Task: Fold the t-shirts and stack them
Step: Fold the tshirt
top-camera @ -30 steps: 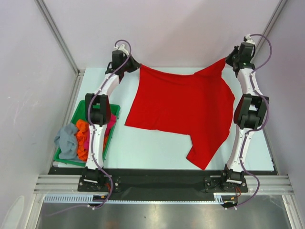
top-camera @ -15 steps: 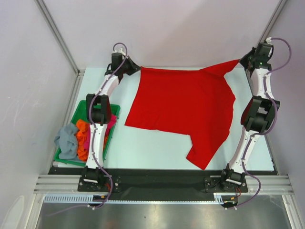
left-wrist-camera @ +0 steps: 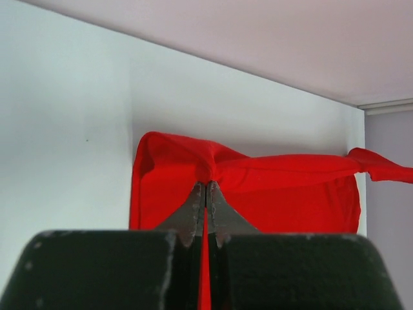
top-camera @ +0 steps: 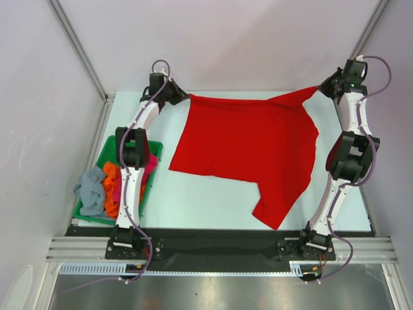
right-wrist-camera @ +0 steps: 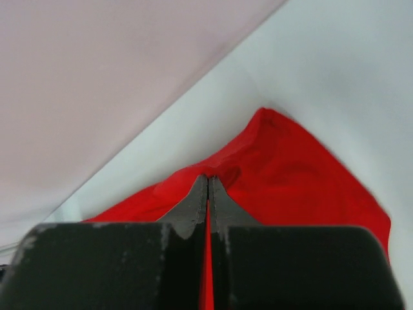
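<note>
While both corners are pinched, we judge the step in hand to be spreading the red t-shirt (top-camera: pixel 248 145) flat before any fold. The left fingers (left-wrist-camera: pixel 192 210) are clenched on a gathered far-left corner, and the right fingers (right-wrist-camera: pixel 222 205) are clenched on a far-right corner that pulls out into a point.

To do this well, we would draw the two corners apart only until the far edge runs straight, then lower both to the desk (top-camera: pixel 193 197) at the same pace and let go together, so neither side drags or bunches. Pulling harder on the right looks likely to skew the cloth.

We see a plain, bright red shirt lying over the middle and far part of the desk. Its far edge stretches between the arms, with a taut band showing in the left wrist view. A long lobe reaches toward the near right, so the outline is lopsided.

We also see orange, magenta and grey-blue shirts (top-camera: pixel 90 192) heaped in the green tray (top-camera: pixel 111 143) at the left.
</note>
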`<state>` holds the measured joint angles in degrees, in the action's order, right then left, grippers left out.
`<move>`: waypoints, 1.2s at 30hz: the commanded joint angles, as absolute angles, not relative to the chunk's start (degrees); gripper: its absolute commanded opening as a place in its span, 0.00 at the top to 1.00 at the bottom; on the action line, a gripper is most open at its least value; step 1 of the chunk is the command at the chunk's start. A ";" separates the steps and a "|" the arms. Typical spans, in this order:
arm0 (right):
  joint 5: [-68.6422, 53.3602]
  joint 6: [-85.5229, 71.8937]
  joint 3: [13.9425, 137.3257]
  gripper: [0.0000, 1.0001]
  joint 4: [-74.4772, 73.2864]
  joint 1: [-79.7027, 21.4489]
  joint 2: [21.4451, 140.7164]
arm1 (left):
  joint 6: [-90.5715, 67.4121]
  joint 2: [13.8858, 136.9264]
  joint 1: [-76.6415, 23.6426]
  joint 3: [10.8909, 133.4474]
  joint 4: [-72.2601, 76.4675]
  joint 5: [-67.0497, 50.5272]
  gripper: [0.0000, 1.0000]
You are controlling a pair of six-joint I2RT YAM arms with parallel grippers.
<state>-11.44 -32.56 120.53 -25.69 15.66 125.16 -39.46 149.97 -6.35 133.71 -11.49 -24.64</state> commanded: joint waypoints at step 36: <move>-7.38 -27.42 100.63 1.00 -49.48 12.92 107.32 | -30.67 141.42 -5.19 130.61 -29.97 -24.96 1.00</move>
